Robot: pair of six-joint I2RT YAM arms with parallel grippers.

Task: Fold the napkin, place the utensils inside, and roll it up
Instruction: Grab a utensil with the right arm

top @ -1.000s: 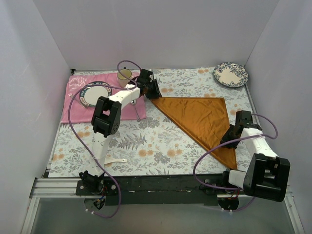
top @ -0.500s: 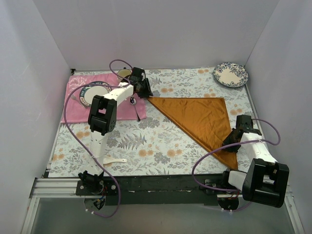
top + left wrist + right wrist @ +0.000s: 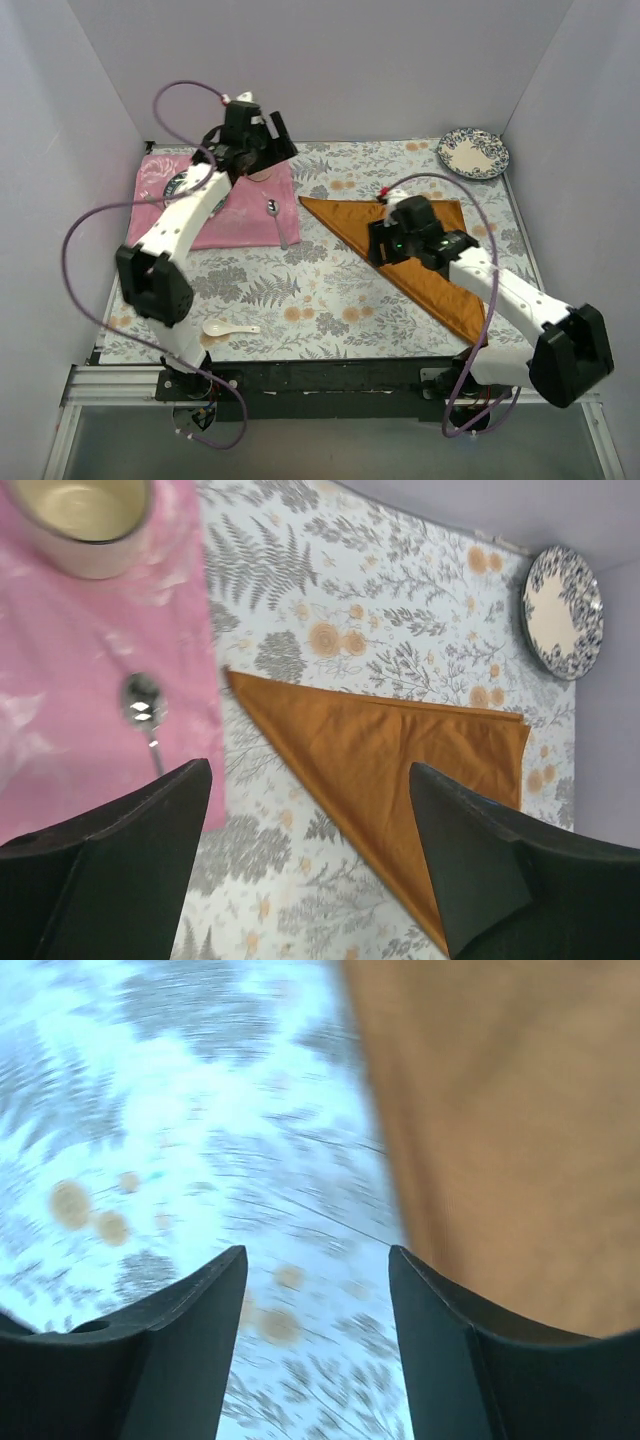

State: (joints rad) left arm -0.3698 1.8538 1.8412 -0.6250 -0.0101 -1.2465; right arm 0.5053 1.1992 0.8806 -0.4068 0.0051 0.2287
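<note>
You had the rust-orange napkin (image 3: 440, 285) lying flat as a folded triangle on the right half of the tabletop (image 3: 320, 290), its long edge slanting from the middle toward the near right corner. The white ceramic soup spoon (image 3: 228, 328) lay well apart from it, near the front left edge. Only the overhead camera showed that spoon.

Your left gripper (image 3: 255, 150) hung high over the far left corner, fingers spread wide with nothing between them. Its wrist camera took in only part of the napkin (image 3: 380, 770) between those fingers (image 3: 110, 870). It also caught a slim metal spoon (image 3: 143, 705) and a cream cup (image 3: 80, 515) on the pink placemat (image 3: 60, 700), and a blue-rimmed plate (image 3: 562, 612) at the far right.

Your right gripper (image 3: 385, 243) hovered over the napkin's slanted edge, also spread wide and empty. Its view was blurred, showing only the orange cloth (image 3: 500, 1140) beside the floral print.

A leaf-and-flower cloth covered the tabletop, and plain pale walls (image 3: 330, 60) enclosed it on three sides.
</note>
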